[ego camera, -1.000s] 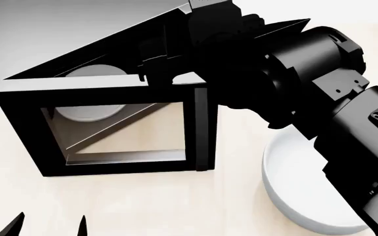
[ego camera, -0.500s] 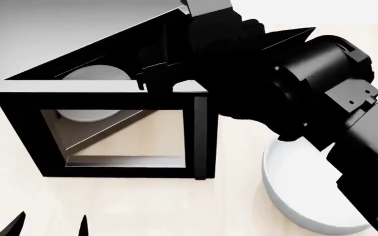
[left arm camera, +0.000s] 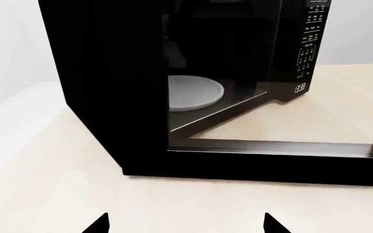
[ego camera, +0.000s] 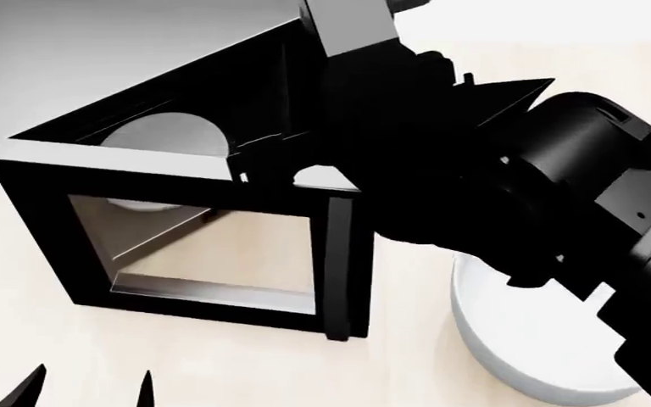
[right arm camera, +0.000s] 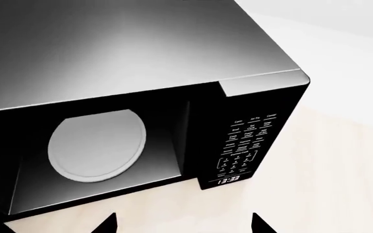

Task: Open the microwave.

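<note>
Microwave (right arm camera: pixel 141 63) door (ego camera: pixel 207 233) stood wide open, turntable (right arm camera: pixel 95 145) exposed just ahead of right claw (right arm camera: pixel 183 221), tips apart, empty; left claw (left arm camera: pixel 186 223) open too; task looked basically done

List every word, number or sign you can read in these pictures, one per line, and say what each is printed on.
"13:33": clock digits at the foot of the keypad on the microwave, going by the right wrist view; slightly blurred, so not certain.
Keypad button labels: white lettering, too small to read in either wrist view.
Nothing is readable on the white bowl, the door or the table.
</note>
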Controlling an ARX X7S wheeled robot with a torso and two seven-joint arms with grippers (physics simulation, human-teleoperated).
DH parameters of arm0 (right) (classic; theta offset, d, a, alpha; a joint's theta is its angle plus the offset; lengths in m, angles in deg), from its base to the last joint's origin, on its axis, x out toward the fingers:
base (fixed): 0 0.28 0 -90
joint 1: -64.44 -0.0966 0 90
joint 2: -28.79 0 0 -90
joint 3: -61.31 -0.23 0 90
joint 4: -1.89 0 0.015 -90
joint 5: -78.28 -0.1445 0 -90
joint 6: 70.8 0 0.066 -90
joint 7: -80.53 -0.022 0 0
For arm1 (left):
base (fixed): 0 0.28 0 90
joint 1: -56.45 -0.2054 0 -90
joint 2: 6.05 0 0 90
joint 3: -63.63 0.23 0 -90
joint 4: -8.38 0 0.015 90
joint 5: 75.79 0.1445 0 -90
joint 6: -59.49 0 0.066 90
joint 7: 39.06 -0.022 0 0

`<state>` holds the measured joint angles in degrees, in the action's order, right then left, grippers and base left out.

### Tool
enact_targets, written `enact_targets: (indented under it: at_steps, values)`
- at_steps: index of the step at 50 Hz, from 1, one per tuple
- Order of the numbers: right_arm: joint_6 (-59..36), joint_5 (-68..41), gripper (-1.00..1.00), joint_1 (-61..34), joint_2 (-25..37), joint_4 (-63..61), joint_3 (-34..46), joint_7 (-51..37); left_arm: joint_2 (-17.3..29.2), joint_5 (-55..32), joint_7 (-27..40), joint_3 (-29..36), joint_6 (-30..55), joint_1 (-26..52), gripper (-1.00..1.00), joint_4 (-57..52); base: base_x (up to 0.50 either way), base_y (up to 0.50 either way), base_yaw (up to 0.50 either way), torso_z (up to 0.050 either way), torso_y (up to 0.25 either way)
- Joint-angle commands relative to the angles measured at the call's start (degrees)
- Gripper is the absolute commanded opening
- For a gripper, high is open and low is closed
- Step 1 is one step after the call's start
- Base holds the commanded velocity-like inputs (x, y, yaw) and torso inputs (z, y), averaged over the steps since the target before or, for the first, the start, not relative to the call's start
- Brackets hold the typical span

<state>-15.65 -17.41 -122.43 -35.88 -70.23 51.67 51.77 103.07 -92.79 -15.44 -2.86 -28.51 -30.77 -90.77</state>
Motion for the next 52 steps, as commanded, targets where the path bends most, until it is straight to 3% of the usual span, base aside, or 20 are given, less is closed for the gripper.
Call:
enact_targets:
  at_steps: [1,52]
  values:
    - [0.18,-3.4,1.0,2.37,2.04,-6.2,1.47,-1.91,0.06,-0.01,0.15,0.21,-0.01,0.1,1.0,0.03,0.0,0.0,0.0,0.0,0.0]
    - [-2.08,-9.04,1.0,0.84,8.35,-30.25,-0.82,-14.22,0.41,-0.11,1.07,1.42,1.22,0.69,1.0,-1.74,0.0,0.0,0.0,0.0,-0.001]
